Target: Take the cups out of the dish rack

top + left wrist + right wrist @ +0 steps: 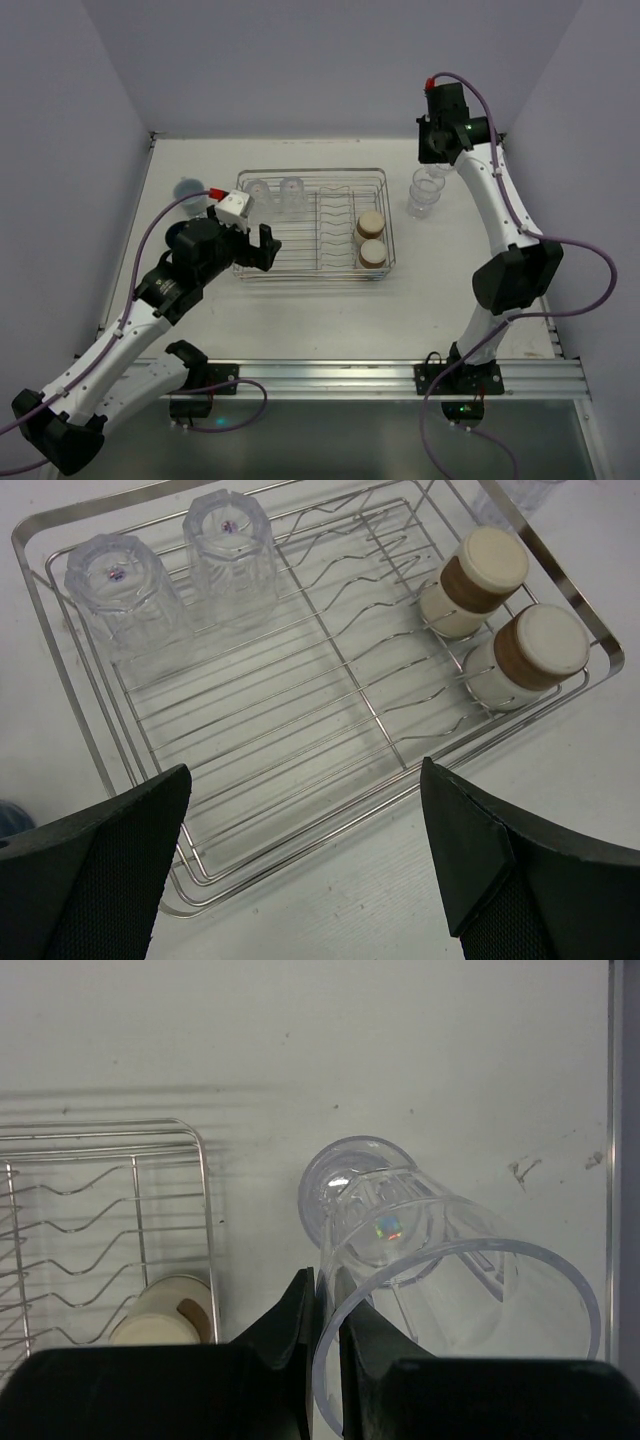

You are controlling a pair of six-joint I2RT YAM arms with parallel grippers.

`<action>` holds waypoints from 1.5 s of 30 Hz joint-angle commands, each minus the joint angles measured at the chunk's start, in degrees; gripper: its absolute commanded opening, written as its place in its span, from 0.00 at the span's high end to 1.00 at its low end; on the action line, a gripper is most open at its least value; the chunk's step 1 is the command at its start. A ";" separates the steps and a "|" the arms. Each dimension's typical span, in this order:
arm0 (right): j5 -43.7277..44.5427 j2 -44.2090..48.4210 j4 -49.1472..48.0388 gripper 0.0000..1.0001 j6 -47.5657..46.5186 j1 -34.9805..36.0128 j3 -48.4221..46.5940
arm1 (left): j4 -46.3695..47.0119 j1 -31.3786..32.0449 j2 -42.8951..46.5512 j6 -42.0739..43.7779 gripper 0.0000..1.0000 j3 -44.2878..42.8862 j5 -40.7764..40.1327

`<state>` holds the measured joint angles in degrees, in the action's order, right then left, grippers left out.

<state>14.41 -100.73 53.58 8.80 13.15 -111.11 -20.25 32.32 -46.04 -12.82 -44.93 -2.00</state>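
The silver wire dish rack point(316, 262) point(330, 660) sits mid-table. Two clear tumblers point(257, 192) point(291, 190) stand upside down in its far left part point(120, 580) point(228, 540). Two tan and cream cups point(371, 224) point(373, 252) lie at its right end point(480, 575) point(535, 650). My left gripper point(250, 245) point(305, 780) hovers open over the rack's near left corner, holding nothing. My right gripper point(432, 168) point(325, 1285) is shut on the rim of a clear tumbler point(470, 1290) right of the rack, directly over another clear tumbler point(345, 1175) on the table. A dark blue cup point(186, 187) stands left of the rack.
White walls close in the table at the back and both sides. A metal rail point(380, 375) runs along the near edge by the arm bases. The rack's right rim point(205, 1220) lies just left of the held tumbler.
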 commanded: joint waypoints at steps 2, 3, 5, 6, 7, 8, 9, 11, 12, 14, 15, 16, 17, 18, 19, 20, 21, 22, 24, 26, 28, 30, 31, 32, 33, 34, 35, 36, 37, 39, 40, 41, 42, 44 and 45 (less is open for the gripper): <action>1.49 -3.41 5.48 1.00 -3.88 -0.05 -6.57 | 0.83 -0.24 0.42 1.66 0.01 0.45 1.74; 1.58 -4.29 5.57 1.00 -4.05 -0.14 -7.18 | 0.91 -0.41 0.60 1.66 0.01 0.63 1.65; 1.41 -6.40 5.74 1.00 -4.58 -0.05 -8.24 | 1.00 -0.67 0.69 1.57 0.01 0.72 1.74; 0.97 -7.11 5.66 1.00 -4.67 -0.05 -8.42 | 1.00 -0.85 0.43 1.57 0.01 0.72 1.74; 0.79 -8.16 5.66 1.00 -4.75 -0.14 -8.60 | 1.00 -1.11 0.34 1.48 0.01 0.72 1.74; 0.53 -8.69 5.66 1.00 -4.75 -0.23 -8.68 | 1.09 -1.29 0.16 1.48 0.01 0.72 1.74; 0.44 -9.13 5.39 1.00 -4.67 -0.14 -8.69 | 1.09 -1.64 -0.01 1.48 0.01 0.72 3.22; -0.70 -10.01 4.96 1.00 -4.40 -0.14 -7.81 | 1.09 -1.99 -0.10 1.39 0.01 0.72 3.32; -1.05 -10.10 3.91 1.00 -4.40 -0.23 -7.28 | 1.18 -2.17 -0.10 1.39 0.01 0.72 3.49; -1.67 -10.28 3.29 1.00 -4.23 -0.14 -5.88 | 1.27 -2.52 -0.28 1.39 0.01 0.72 3.49; -1.67 -10.37 2.85 1.00 -4.14 -0.14 -5.44 | 1.27 -2.78 -0.54 1.31 0.01 0.72 3.67; -1.67 -10.45 2.76 1.00 -4.14 -0.23 -5.09 | 1.27 -2.78 -0.63 1.31 0.01 0.72 3.84; -2.02 -10.54 2.49 1.00 -4.05 -0.23 -4.30 | 1.27 -2.78 -0.72 1.31 0.01 0.72 3.93; -2.11 -10.45 2.06 1.00 -4.14 -0.14 -3.86 | 1.27 -2.96 -0.89 1.31 0.01 0.72 4.02; -2.02 -10.45 1.88 1.00 -4.14 -0.14 -3.24 | 1.27 -3.05 -0.98 1.39 0.01 0.72 4.02; -1.76 -10.54 1.79 1.00 -4.14 -0.23 -2.97 | 1.27 -3.05 -0.98 1.31 0.02 0.72 4.02; -1.93 -10.72 1.61 1.00 -3.97 -0.23 -2.80 | 1.27 -3.13 -0.98 1.31 0.02 0.72 4.02; -2.11 -10.89 1.53 1.00 -3.96 -0.31 -2.62 | 1.27 -3.14 -0.98 1.39 0.01 0.72 3.85; -2.20 -11.51 1.44 1.00 -3.88 -0.23 -2.36 | 1.27 -3.22 -0.98 1.39 0.01 0.72 3.67; -1.85 -11.60 1.35 1.00 -3.79 -0.23 -1.75 | 1.35 -3.40 -0.98 1.39 0.02 0.81 3.49; -1.23 -10.98 0.03 1.00 -3.70 -0.31 -0.43 | 1.27 -3.40 -1.15 1.39 0.02 0.81 3.23; -1.93 -10.63 -0.76 0.98 -3.52 -0.31 -0.16 | 1.27 -3.49 -1.59 1.39 0.02 0.81 2.79; -2.37 -10.37 -0.85 0.96 -3.44 -0.31 -0.25 | 1.27 -3.49 -1.68 1.48 0.01 0.81 2.62; -2.37 -10.28 -0.93 0.93 -3.35 -0.31 -0.25 | 1.09 -3.49 -1.86 1.48 0.02 0.72 2.44; -2.46 -10.19 -1.02 0.88 -3.35 -0.31 -0.33 | 1.18 -3.49 -2.03 1.48 0.02 0.63 2.35; -2.37 -10.10 -1.02 0.85 -3.35 -0.31 -0.51 | 1.09 -3.49 -2.21 1.48 0.02 0.54 2.35; -2.11 -10.02 -1.11 0.82 -3.61 -0.31 -0.51 | 1.09 -3.49 -2.47 1.48 0.02 0.46 2.26; -1.85 -9.93 -1.02 0.76 -3.70 -0.40 -0.60 | 1.00 -3.49 -2.56 1.57 0.02 0.37 1.22; -1.32 -9.84 -1.02 0.73 -3.79 -0.40 -0.77 | 1.00 -3.49 -2.74 1.48 0.01 0.19 0.77; -0.80 -9.40 -1.02 0.64 -4.14 -0.49 -1.12 | 1.00 -3.49 -3.44 1.39 0.01 -0.25 0.68; -0.62 -9.23 -1.02 0.60 -4.23 -0.49 -1.65 | 1.00 -3.49 -3.70 1.22 0.02 -0.86 0.68; -0.53 -8.70 -1.02 0.56 -4.40 -0.58 -2.09 | 0.83 -3.49 -4.40 1.13 0.02 -1.21 0.77; -0.53 -8.26 -1.02 0.53 -4.49 -0.49 -2.44 | 0.83 -3.49 -4.67 0.78 0.02 -1.65 1.29; -1.23 -7.38 -1.02 0.44 -4.40 -0.49 -3.58 | 0.56 -3.49 -5.63 0.25 0.01 -3.41 1.73; -1.84 -6.07 -1.11 0.42 -4.14 -0.49 -3.76 | 0.48 -3.49 -5.90 -0.53 0.02 -4.02 1.74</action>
<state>12.53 -112.09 53.12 5.96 13.04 -111.59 -20.47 29.26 -51.31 -12.78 -44.93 -0.49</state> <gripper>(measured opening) 0.562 0.986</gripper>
